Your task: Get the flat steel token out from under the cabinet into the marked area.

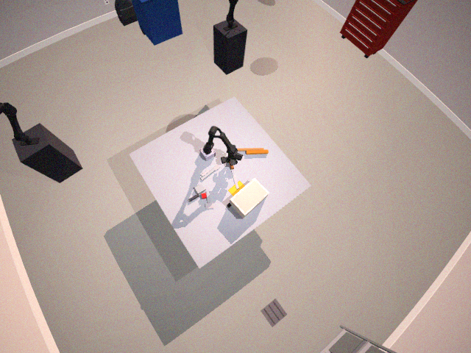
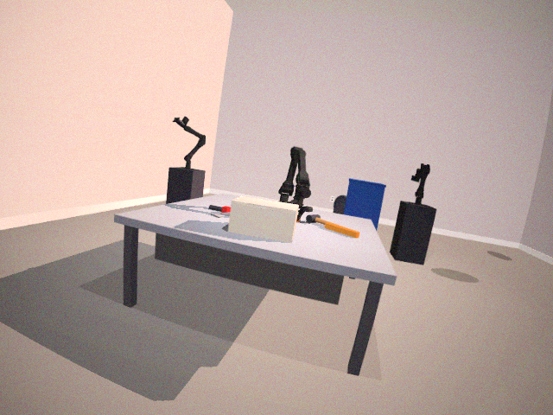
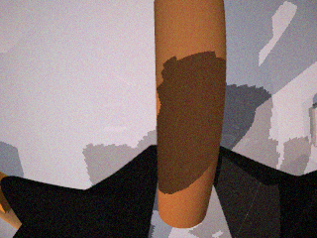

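Observation:
My gripper [image 1: 230,163] [image 3: 187,169] is shut on the orange handle [image 1: 232,167] [image 3: 190,30] of a thin tool, between the arm base and the cabinet. The tool's thin pale shaft [image 1: 234,177] runs from the handle toward the cabinet, its far end over or on the yellow marked area [image 1: 232,190]. The cream cabinet [image 1: 249,196] [image 2: 262,219] stands just beyond that area and hides part of the gripper in the exterior view. I cannot make out the steel token in any view. Whether the tool's end touches the table is too small to tell.
A hammer with an orange grip [image 1: 256,151] [image 2: 341,230] lies to one side of the arm. A red block [image 1: 204,195] [image 2: 226,209] lies by a dark-handled item [image 1: 194,197] on the other side. A small black object [image 1: 228,205] is beside the cabinet.

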You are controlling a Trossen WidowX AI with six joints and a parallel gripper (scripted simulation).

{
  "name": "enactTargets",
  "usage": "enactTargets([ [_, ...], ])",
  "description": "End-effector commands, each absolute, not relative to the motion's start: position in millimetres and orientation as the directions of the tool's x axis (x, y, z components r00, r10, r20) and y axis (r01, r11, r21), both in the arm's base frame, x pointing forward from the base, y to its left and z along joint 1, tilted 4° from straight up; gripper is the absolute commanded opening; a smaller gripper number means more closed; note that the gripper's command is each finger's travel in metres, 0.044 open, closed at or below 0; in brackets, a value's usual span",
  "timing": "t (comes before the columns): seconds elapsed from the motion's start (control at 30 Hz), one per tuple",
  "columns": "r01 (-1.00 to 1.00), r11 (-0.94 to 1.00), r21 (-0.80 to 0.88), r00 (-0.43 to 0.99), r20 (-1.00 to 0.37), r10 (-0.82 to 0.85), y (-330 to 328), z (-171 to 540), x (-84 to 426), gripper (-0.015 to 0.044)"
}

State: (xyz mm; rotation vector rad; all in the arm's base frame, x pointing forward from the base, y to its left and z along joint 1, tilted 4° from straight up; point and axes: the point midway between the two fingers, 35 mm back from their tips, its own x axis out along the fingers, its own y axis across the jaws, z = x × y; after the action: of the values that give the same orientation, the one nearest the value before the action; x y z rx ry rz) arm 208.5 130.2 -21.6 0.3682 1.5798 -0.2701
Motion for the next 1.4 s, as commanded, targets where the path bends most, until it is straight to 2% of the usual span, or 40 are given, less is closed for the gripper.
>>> enactTargets([
  [0.0,0.428,0.902,0.051,-0.018,-0.998,0.065,130,-21,209,0.0000],
  [0.6,0.549,0.834,0.045,-0.018,-0.998,0.065,130,-21,208,0.0000],
  [1.37,0.574,0.818,0.045,-0.017,-0.998,0.067,157,-19,216,0.0000],
])
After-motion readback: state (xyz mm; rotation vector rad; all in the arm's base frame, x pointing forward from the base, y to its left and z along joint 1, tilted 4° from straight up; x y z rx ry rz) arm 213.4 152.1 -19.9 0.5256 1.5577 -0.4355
